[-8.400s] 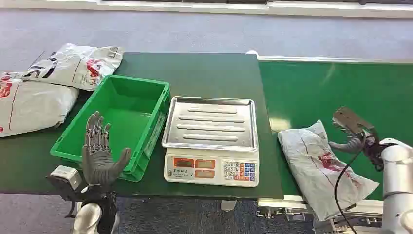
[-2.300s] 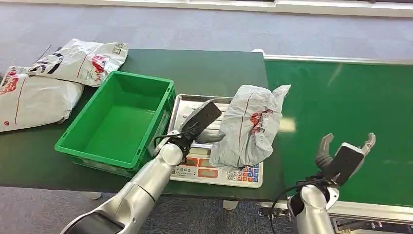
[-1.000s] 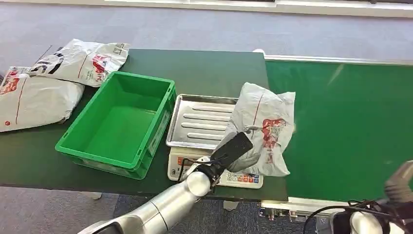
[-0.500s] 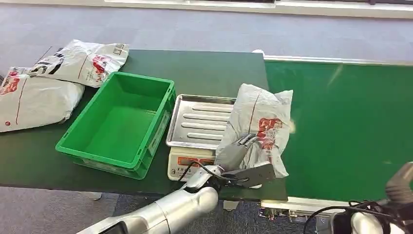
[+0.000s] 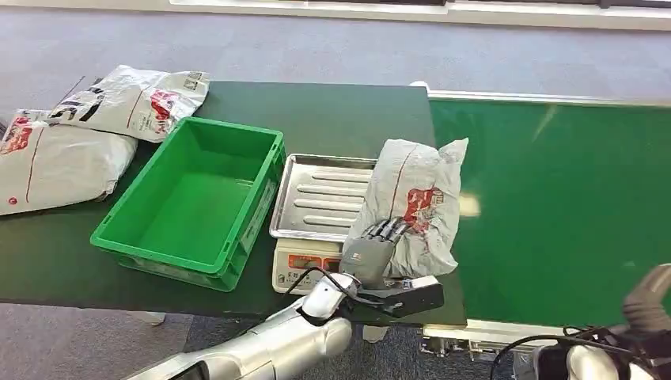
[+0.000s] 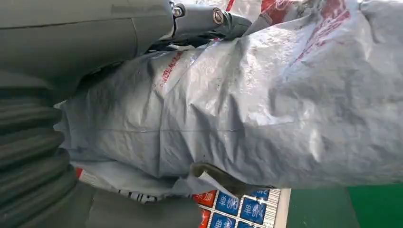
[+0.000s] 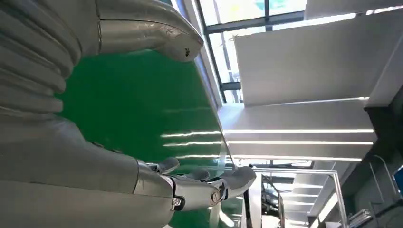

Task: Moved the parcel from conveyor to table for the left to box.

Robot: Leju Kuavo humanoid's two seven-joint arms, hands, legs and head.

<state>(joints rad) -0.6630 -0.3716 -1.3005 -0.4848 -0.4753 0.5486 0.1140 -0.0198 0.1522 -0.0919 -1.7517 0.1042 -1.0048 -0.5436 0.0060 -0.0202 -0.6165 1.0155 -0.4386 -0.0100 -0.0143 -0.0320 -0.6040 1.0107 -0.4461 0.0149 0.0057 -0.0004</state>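
Note:
The grey parcel (image 5: 415, 198) with red print stands tilted over the right end of the scale (image 5: 320, 194), at the seam between table and conveyor. My left hand (image 5: 372, 249) reaches in from below and grips its lower part, fingers pressed up against the wrapping. In the left wrist view the crinkled parcel (image 6: 266, 109) lies across the hand (image 6: 71, 52), with the thumb (image 6: 204, 19) on its far side and the scale's keypad (image 6: 237, 209) beneath. My right hand (image 5: 649, 294) hangs low at the front right edge of the conveyor; in the right wrist view its fingers (image 7: 199, 185) are apart and hold nothing.
An empty green crate (image 5: 194, 198) stands left of the scale on the dark green table (image 5: 332, 115). Two more parcels (image 5: 130, 99) (image 5: 55, 162) lie at the table's far left. The green conveyor belt (image 5: 554, 198) stretches to the right.
My left hand has turned with its fingers over the near face of the parcel and closed on its lower part, and the parcel has shifted slightly left and more upright. The right hand stays low.

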